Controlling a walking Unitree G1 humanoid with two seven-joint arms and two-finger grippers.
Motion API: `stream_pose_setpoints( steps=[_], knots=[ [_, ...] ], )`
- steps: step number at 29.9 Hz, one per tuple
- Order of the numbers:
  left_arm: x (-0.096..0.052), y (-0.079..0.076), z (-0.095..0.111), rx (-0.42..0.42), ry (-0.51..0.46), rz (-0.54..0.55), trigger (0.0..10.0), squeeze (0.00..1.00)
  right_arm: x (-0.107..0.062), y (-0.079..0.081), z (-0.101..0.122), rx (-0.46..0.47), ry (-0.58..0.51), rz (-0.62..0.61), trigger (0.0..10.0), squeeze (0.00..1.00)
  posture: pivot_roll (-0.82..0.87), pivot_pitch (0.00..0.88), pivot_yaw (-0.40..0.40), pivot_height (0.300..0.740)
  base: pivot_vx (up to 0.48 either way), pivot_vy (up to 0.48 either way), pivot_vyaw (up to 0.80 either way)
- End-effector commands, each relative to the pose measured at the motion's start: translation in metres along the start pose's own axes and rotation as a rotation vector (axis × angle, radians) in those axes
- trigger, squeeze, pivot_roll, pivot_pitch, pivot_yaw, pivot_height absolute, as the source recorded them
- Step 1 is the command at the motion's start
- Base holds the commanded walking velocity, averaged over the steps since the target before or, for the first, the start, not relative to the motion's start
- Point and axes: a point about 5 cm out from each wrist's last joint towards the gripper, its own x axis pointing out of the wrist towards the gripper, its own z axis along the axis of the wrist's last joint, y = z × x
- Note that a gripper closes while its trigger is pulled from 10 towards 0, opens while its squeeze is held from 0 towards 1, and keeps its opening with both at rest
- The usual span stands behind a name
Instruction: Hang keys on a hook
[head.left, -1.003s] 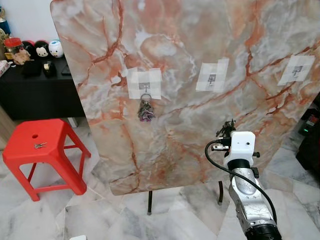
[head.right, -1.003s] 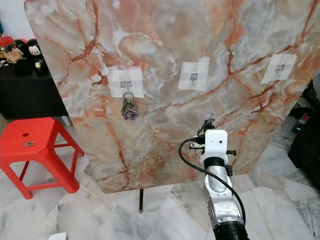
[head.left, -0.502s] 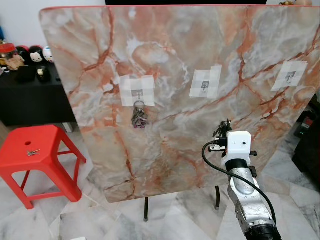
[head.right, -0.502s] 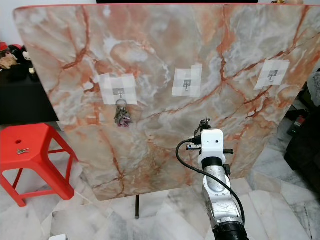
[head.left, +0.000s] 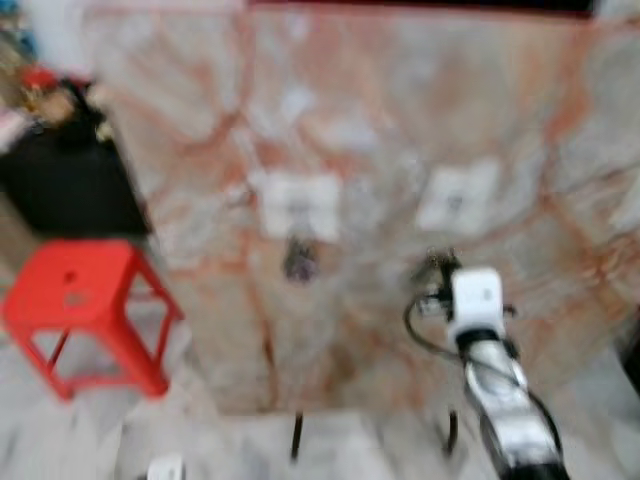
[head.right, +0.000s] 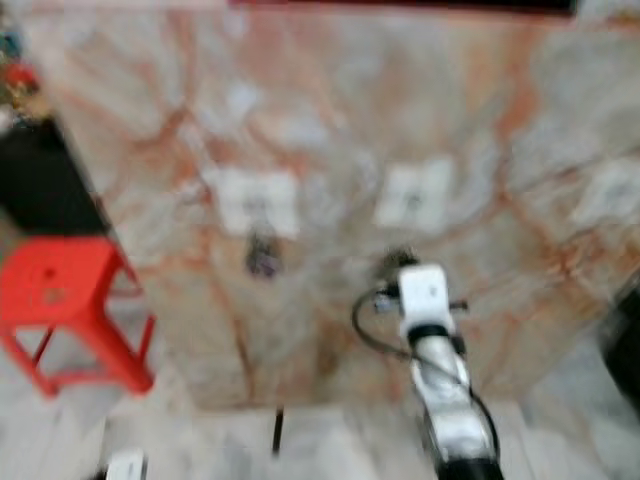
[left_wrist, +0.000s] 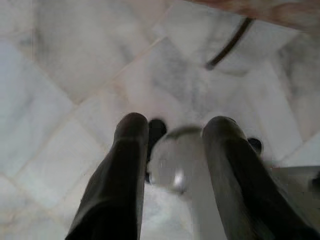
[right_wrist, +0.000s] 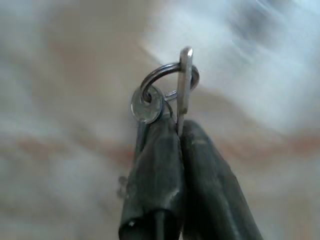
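Observation:
Both eye views are blurred. A marble board (head.left: 380, 120) stands upright with taped white patches that carry hooks. A dark bunch of keys (head.left: 298, 262) hangs from the left hook (head.left: 297, 203). My right gripper (head.left: 438, 268) is raised in front of the board, just below and left of the middle hook (head.left: 457, 198). In the right wrist view it is shut (right_wrist: 176, 131) on a set of keys (right_wrist: 165, 95), with the ring and one key sticking up above the fingertips. My left gripper (left_wrist: 175, 130) hangs open over the floor.
A red plastic stool (head.left: 75, 290) stands left of the board, with a black cabinet (head.left: 60, 190) behind it. A third taped patch (head.right: 610, 190) is at the board's right edge. The board's thin dark legs (head.left: 297, 435) rest on the marble floor.
The head camera has moved and the picture has gone blurred. The right gripper still holds the keys below the middle hook, now a little closer to it.

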Motion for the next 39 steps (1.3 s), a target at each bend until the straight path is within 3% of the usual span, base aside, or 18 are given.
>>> stream_pose_setpoints(
  steps=[1, 16, 23, 32, 39],
  knots=[
    [-0.003, 0.003, -0.014, 0.000, 0.048, 0.006, 10.0, 0.00, -0.001, 0.001, 0.005, -0.008, -0.020, 0.006, 10.0, 0.00, 0.11, 0.000, -0.051, 0.740, 0.000, 0.000, 0.00],
    [-0.003, 0.003, -0.013, 0.001, 0.049, 0.007, 10.0, 0.00, -0.007, -0.003, -0.001, 0.043, 0.068, -0.182, 10.0, 0.00, 0.11, 0.000, -0.045, 0.740, 0.000, 0.000, 0.00],
    [-0.003, 0.004, -0.013, 0.005, 0.048, 0.009, 10.0, 0.00, -0.001, -0.011, 0.002, 0.061, 0.086, -0.233, 10.0, 0.00, 0.11, 0.000, -0.040, 0.740, 0.000, 0.000, 0.00],
    [-0.003, 0.004, -0.012, 0.006, 0.046, 0.009, 10.0, 0.00, 0.006, -0.015, 0.012, 0.002, 0.050, -0.209, 10.0, 0.00, 0.11, 0.000, -0.040, 0.740, 0.000, 0.000, 0.00],
    [-0.003, 0.004, -0.012, 0.006, 0.045, 0.009, 10.0, 0.00, 0.010, -0.007, 0.020, -0.039, 0.014, -0.154, 10.0, 0.00, 0.12, 0.000, -0.040, 0.740, 0.000, 0.000, 0.00]
  ],
)
